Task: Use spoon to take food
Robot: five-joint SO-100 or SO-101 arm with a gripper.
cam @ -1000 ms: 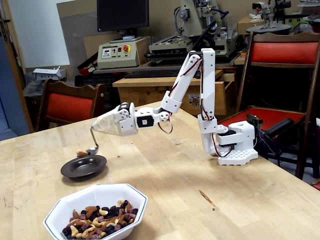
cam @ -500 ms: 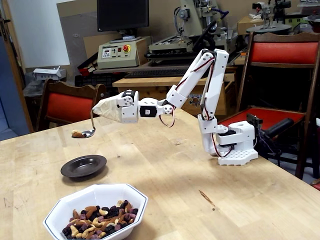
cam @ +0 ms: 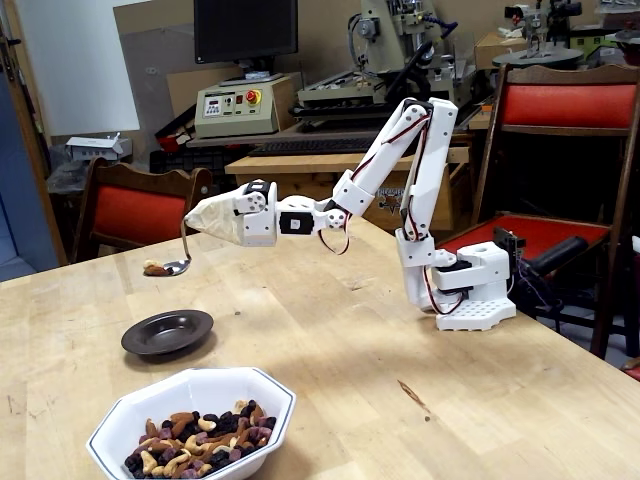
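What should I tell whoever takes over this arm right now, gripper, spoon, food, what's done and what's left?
Gripper: wrapped in tape, jaw state unclear, spoon hangs from it.
Spoon bowl holds a few nuts, in the air above and behind the dark plate.
Plate looks empty.
White bowl at the front holds the rest of the food.
Done: food scooped. Left: probably delivering this spoonful.

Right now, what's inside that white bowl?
The white bowl holds food: tan nuts mixed with dark purple and black bits. Only the top layer shows; whatever lies beneath, and the bowl's bottom, is covered.
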